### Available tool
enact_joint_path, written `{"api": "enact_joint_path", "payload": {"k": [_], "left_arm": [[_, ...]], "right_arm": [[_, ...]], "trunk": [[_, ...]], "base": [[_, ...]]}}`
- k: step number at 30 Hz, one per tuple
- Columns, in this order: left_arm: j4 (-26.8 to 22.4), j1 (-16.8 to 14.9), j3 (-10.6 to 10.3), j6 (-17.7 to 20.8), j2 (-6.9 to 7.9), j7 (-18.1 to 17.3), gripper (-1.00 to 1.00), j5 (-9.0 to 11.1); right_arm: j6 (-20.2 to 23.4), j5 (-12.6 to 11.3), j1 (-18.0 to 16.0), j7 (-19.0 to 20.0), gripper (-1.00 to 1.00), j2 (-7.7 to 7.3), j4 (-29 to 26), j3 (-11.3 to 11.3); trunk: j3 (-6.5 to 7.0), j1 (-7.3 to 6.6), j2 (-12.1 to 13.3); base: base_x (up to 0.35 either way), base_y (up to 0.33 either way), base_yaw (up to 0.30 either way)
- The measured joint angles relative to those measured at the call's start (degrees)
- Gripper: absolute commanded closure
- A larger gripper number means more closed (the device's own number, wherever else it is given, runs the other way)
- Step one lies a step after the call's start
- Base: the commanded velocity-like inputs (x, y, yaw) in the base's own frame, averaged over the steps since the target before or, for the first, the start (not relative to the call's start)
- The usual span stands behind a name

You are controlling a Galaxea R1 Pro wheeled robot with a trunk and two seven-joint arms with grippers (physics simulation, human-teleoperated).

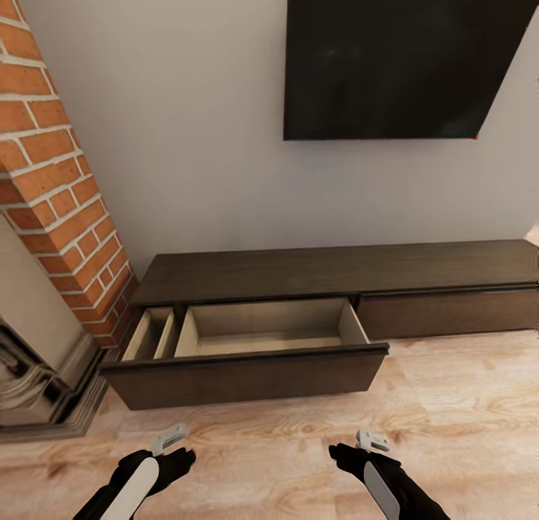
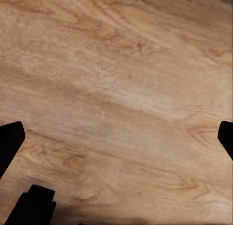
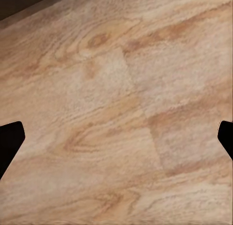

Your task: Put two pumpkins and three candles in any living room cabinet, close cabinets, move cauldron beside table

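The long dark brown cabinet (image 1: 337, 269) stands against the wall. Its left drawer (image 1: 247, 378) is pulled out over the floor. The pale wood inside (image 1: 269, 329) shows two compartments, and the part I can see holds nothing. My left gripper (image 1: 176, 449) and right gripper (image 1: 352, 453) hang low in front of the drawer, above the floor. In the wrist views the left gripper (image 2: 116, 137) and right gripper (image 3: 116, 137) are open, fingertips far apart over bare planks. The pumpkins, candles, cauldron and table are out of view.
A brick chimney (image 1: 52, 183) and the ornate fireplace (image 1: 30, 370) stand close to the drawer's left end. A black screen (image 1: 404, 56) hangs on the wall above the cabinet. The right drawer front (image 1: 449, 310) is shut. Light wood floor (image 1: 449, 415) lies between me and the cabinet.
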Motion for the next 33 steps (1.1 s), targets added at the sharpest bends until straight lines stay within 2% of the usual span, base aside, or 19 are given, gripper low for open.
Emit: {"api": "enact_joint_path", "payload": {"k": [5,15,33], "left_arm": [[0.22,0.02,0.03,-0.03,0.0,0.0,-1.0,-0.12],[0.77,0.04,0.05,-0.09,0.01,0.01,-1.0,0.12],[0.86,0.04,0.04,-1.4,0.01,0.02,-1.0,-0.03]], "right_arm": [[-0.01,0.03,-0.01,0.01,-1.0,0.02,0.02,0.0],[-0.01,0.18,-0.01,0.05,-1.0,0.35,0.11,0.0],[-0.01,0.18,-0.01,0.33,-1.0,0.45,0.06,0.06]], "trunk": [[0.0,0.01,0.0],[0.0,0.01,0.0],[0.0,-0.02,0.0]], "base": [[-0.305,0.0,0.098],[-0.306,0.0,0.274],[-0.018,0.0,0.292]]}}
